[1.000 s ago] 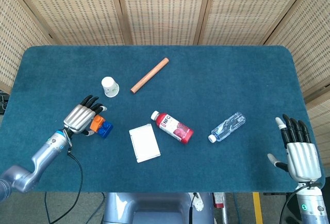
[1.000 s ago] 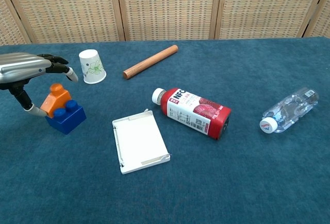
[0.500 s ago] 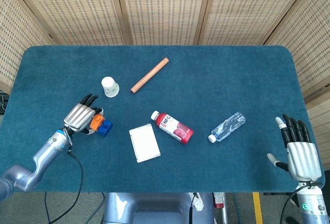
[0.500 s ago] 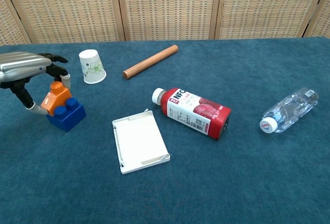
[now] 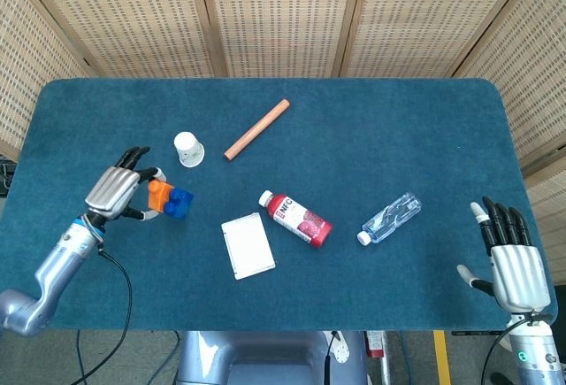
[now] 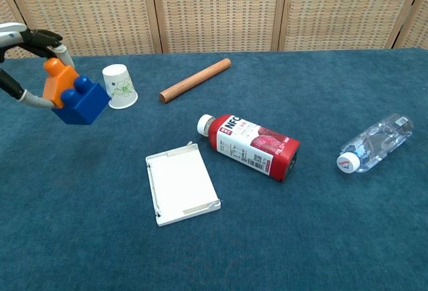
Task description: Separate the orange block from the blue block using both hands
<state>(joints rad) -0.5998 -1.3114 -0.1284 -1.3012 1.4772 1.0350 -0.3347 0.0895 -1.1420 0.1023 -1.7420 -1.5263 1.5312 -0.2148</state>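
My left hand (image 5: pixel 113 192) grips the orange block (image 5: pixel 158 195), which is still joined to the blue block (image 5: pixel 179 202). The pair hangs in the air above the table's left side. In the chest view the orange block (image 6: pixel 59 81) sits between the fingers of the left hand (image 6: pixel 27 39) at the frame's left edge, with the blue block (image 6: pixel 81 102) sticking out to the right and tilted. My right hand (image 5: pixel 511 257) is open at the near right edge of the table, far from the blocks, fingers spread and pointing away from me.
A white paper cup (image 5: pixel 188 149) lies just beyond the blocks, with a wooden rod (image 5: pixel 256 129) further back. A white flat box (image 5: pixel 247 245), a red drink bottle (image 5: pixel 295 218) and a clear water bottle (image 5: pixel 389 218) lie across the blue table (image 5: pixel 371 128).
My left hand closed on the orange block and lifted both joined blocks off the table, almost straight up. The right hand stayed put.
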